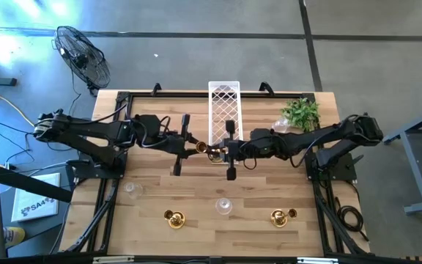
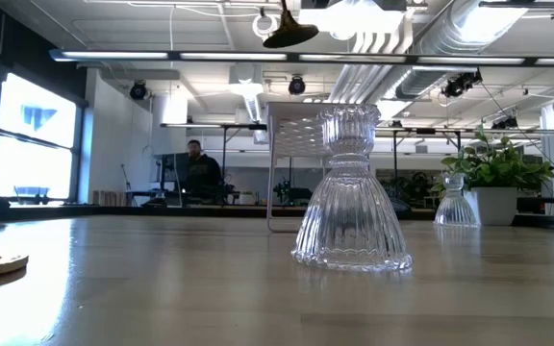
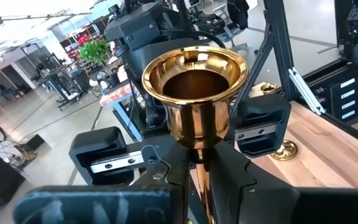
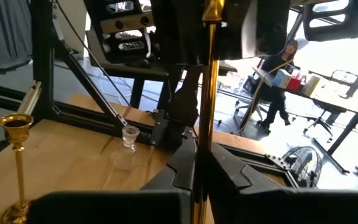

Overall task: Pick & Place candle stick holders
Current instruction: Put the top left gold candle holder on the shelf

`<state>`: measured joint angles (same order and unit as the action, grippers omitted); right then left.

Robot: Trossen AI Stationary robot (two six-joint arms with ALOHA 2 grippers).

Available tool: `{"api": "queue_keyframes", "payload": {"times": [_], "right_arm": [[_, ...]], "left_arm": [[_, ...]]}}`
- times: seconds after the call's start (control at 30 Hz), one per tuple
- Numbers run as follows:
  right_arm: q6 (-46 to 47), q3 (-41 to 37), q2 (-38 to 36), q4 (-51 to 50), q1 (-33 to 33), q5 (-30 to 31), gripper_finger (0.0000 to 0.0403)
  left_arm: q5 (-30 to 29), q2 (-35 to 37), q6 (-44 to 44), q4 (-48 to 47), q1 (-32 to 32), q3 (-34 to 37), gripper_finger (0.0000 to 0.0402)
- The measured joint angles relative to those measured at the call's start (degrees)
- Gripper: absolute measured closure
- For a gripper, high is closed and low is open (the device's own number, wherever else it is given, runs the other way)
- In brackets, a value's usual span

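A tall gold candle stick holder with a slim stem is held upright in the air over the table's middle, between both arms. Its cup shows in the left wrist view, and its round base hangs high in the low view. My left gripper comes from the left and my right gripper from the right; both are shut on the stem. Two more gold holders stand on their bases near the front edge. Clear glass holders stand on the table. My left gripper pinches the slim stem just under the cup between its two fingers. The fingers come level from the table's left and lie across the stem. The holder stands upright, lifted clear of the table. My right gripper pinches the stem lower down between its two fingers. The fingers come level from the table's right and lie across the stem. The stem rises upright from the fingers to the left gripper above.
A white lattice tray lies at the far middle of the table, just behind the grippers. A green plant stands at the far right with a glass holder beside it. Black frame rails run along both table sides. A person is in the room behind.
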<state>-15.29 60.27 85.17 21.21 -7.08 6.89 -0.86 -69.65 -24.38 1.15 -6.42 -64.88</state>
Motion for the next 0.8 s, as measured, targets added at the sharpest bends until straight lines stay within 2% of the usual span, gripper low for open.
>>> {"api": "queue_keyframes", "payload": {"times": [0.43, 0.57, 0.8], "right_arm": [[-0.41, -0.04, -0.02, -1.48, -0.01, 0.16, 0.0395], [-0.39, -0.04, -0.02, -1.63, -0.01, 0.25, 0.0395], [-1.57, -0.04, -0.67, -3.48, -0.02, 4.67, 0.0395]], "left_arm": [[-1.06, 0.07, 0.69, -0.08, 0.00, -0.02, 0.0224], [-2.82, 0.07, 3.76, -0.07, 0.00, -0.02, 0.0178], [-5.01, 0.12, 5.66, -0.13, -0.57, -0.02, 0.0116]]}}
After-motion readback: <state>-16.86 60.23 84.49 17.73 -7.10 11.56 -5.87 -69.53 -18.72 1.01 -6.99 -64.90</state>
